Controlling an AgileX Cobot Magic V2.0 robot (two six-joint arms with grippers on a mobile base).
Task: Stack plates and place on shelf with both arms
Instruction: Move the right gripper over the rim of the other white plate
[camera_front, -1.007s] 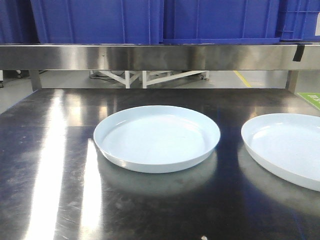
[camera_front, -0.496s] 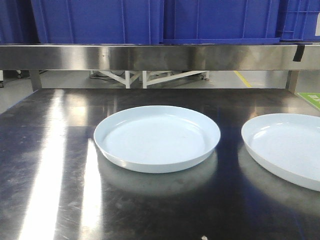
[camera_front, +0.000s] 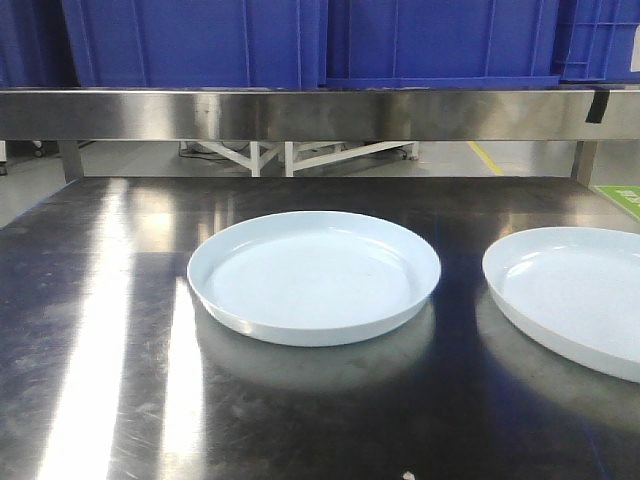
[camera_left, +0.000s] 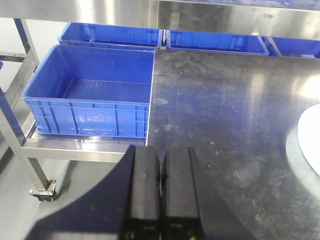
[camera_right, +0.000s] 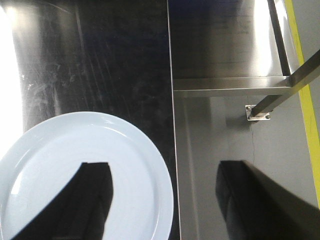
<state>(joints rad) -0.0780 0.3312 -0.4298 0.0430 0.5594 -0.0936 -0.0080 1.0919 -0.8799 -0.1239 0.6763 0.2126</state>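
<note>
Your left gripper (camera_left: 160, 192) has its black fingers pressed together at the scuffed steel tabletop (camera_left: 225, 110) edge, and the blue plastic crate (camera_left: 90, 97) beside it shows a bare floor. Your right gripper (camera_right: 162, 172) is spread wide over a glossy round plate (camera_right: 65, 165). Out front, both plates (camera_front: 313, 275) (camera_front: 575, 295) lie apart and unstacked below the brushed shelf (camera_front: 300, 112).

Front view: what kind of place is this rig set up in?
Likely a factory or warehouse work area, not a home: a bare stainless-steel worktable, big blue plastic crates behind it, and a yellow line painted on the grey floor.
</note>
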